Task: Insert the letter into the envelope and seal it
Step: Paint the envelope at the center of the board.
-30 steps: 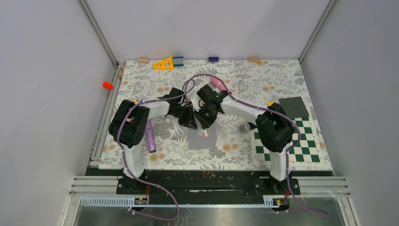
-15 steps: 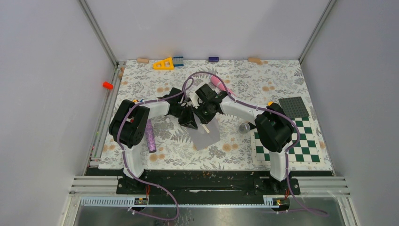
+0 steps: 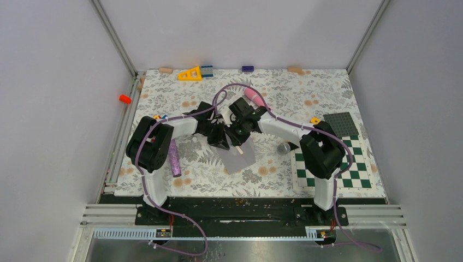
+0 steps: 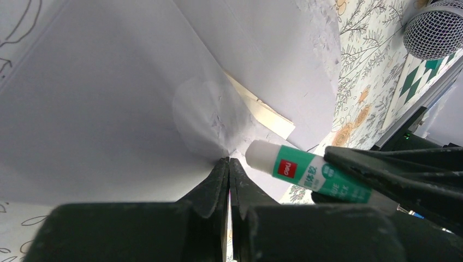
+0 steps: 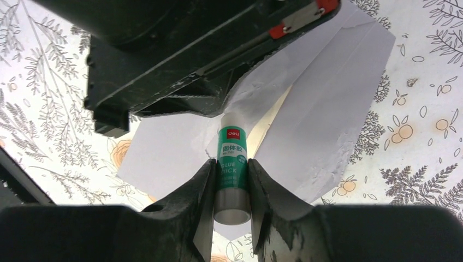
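Note:
The pale grey envelope [image 3: 240, 157] lies tilted on the floral table with its pointed flap [image 4: 109, 103] lifted. My left gripper [image 4: 228, 161] is shut on the flap's tip. A cream letter [image 4: 265, 110] shows as a strip under the flap, inside the envelope's mouth. My right gripper [image 5: 231, 161] is shut on a green and white glue stick [image 5: 232, 155], whose white end points at the flap right beside the left fingers [image 5: 180, 103]. From above, both grippers meet over the envelope's top edge, the left gripper [image 3: 221, 141] beside the right gripper [image 3: 238, 139].
A green-and-white checkerboard mat [image 3: 352, 164] and a dark grey baseplate [image 3: 341, 124] lie at the right, with a silver mesh ball [image 3: 283, 147] beside them. A purple glitter stick [image 3: 174, 157] lies left. A yellow triangle [image 3: 190, 73], bricks and wooden blocks line the far edge.
The envelope lay flat and square a second ago; now it is turned. Both grippers have kept their grips, and the right arm's elbow has shifted slightly.

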Motion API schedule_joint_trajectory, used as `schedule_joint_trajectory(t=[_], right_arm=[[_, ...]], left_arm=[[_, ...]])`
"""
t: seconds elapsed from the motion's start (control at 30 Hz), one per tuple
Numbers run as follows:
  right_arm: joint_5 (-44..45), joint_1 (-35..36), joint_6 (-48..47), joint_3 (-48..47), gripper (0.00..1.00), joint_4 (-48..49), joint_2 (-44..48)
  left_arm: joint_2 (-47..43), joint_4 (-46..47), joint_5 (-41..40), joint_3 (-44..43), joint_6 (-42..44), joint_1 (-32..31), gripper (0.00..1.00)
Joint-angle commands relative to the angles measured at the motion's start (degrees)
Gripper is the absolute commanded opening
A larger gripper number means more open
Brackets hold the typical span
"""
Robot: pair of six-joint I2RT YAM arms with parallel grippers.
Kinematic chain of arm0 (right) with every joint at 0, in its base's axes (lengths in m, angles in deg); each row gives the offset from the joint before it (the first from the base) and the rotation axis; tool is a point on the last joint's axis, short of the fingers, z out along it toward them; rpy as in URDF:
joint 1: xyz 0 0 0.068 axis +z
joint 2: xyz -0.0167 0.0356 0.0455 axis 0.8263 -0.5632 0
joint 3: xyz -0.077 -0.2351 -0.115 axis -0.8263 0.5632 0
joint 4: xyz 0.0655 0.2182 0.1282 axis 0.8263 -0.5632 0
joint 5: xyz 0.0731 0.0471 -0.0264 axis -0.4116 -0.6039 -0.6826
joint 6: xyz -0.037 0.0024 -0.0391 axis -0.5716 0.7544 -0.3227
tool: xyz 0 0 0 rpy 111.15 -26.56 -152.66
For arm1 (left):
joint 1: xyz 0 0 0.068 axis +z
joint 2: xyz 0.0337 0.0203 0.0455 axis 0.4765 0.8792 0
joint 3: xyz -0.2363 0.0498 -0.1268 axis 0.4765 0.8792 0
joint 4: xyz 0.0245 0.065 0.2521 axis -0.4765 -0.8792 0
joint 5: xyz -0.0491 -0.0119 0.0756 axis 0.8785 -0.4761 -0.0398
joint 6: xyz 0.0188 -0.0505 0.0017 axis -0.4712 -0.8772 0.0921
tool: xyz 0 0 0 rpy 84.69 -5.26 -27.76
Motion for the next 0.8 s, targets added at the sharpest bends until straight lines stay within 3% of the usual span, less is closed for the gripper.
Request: schedule_joint_trajectory(t=[0.0, 0.23, 0.77], right_arm=[[-2.34, 0.21, 0.28, -0.57, 0.0, -0.6, 1.68], [-1.6, 0.19, 1.35, -2.77, 0.0, -1.14, -3.8], [3.34, 0.24, 2.94, -4.48, 0.0, 1.22, -5.92]], left_arm=[[0.44, 0.31, -7.65, 1.23, 3.82, -0.78, 0.0], [0.15, 0.29, -7.61, 1.37, 3.83, -0.76, 0.0], [-3.38, -0.91, -7.82, 0.21, 6.16, -0.37, 0.0]])
